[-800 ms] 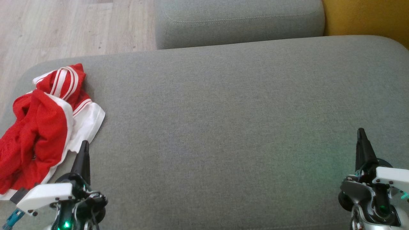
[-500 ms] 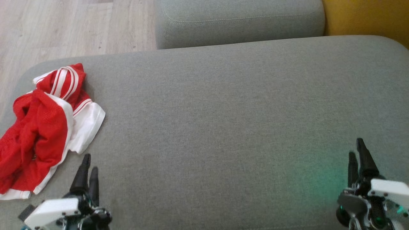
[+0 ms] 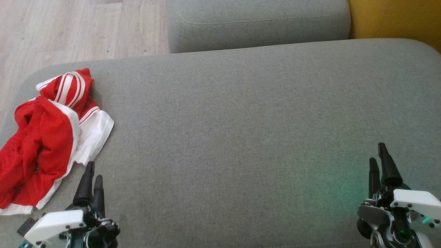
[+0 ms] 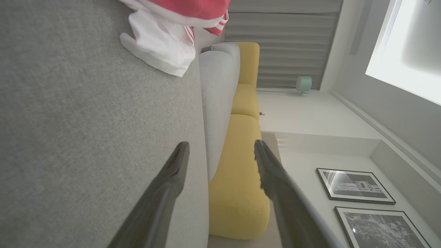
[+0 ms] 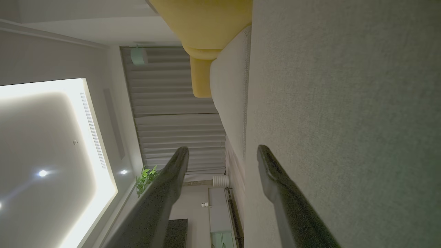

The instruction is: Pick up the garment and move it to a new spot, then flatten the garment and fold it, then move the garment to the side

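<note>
Edged forward, the left tool (image 3: 94,170) is seen just beside the red garment (image 3: 41,137); it and the right tool (image 3: 376,152) are held with fingers apart, empty.

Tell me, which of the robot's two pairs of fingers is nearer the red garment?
The left fingers, at the lower left: their tips nearly reach the white edge of the red-and-white garment. The right fingers stand far across the grey cushion.
</note>
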`<state>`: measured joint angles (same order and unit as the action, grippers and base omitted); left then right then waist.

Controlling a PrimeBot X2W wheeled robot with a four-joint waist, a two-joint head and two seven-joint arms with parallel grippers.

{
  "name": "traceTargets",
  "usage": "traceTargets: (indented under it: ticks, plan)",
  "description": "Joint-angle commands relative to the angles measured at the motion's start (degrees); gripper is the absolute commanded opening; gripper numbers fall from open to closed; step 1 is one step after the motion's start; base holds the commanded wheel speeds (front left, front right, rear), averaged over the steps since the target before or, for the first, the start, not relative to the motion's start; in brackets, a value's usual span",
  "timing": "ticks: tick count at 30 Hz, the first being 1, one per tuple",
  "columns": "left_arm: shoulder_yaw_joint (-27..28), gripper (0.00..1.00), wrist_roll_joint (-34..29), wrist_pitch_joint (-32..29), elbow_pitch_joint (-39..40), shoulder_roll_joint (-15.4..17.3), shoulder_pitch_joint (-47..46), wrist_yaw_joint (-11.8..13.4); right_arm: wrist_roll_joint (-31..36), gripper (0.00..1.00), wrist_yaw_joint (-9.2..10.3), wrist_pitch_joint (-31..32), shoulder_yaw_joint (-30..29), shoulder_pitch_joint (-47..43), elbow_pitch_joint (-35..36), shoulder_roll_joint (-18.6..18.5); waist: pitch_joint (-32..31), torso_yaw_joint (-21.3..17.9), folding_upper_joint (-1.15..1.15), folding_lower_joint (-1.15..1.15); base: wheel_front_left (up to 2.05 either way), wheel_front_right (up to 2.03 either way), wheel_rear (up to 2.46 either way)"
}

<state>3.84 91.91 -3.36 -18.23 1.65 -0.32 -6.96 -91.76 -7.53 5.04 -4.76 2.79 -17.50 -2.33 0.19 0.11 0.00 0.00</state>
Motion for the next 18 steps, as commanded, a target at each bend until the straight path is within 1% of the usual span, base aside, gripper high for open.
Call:
traceTargets:
  ticks: [1, 4, 7, 12, 18]
  plan:
    - [-0.2, 1.00, -0.3, 0.5, 2.5, 0.6, -3.0, -0.1, -0.2, 1.00, 0.01, -0.6, 0.5, 2.8, 2.4, -0.2, 0.0, 0.0, 0.00, 0.00, 0.00, 0.00, 0.00]
    - [-0.5, 1.00, -0.7, 1.0, 3.2, 0.7, -3.0, -0.1, 0.3, 1.00, 0.01, -1.1, 1.1, 3.1, 3.0, -0.3, 0.0, 0.0, 0.00, 0.00, 0.00, 0.00, 0.00]
    - [-0.5, 1.00, -2.9, 1.7, 4.1, 0.7, -3.1, -0.2, 1.3, 1.00, 0.01, -1.8, 2.3, 3.4, 4.0, -0.6, 0.0, 0.0, 0.00, 0.00, 0.00, 0.00, 0.00]
    - [-0.1, 1.00, -8.7, 2.5, 4.9, 0.7, -3.3, -0.1, 3.4, 1.00, 0.01, -3.4, 4.5, 3.9, 4.6, -1.6, 0.0, 0.0, 0.00, 0.00, 0.00, 0.00, 0.00]
    - [-0.5, 1.00, -15.2, 3.5, 6.4, 0.7, -3.5, 0.6, 6.9, 1.00, 0.01, -5.0, 7.8, 5.0, 4.5, -2.9, 0.1, -0.1, 0.00, 0.00, 0.00, 0.00, 0.00]
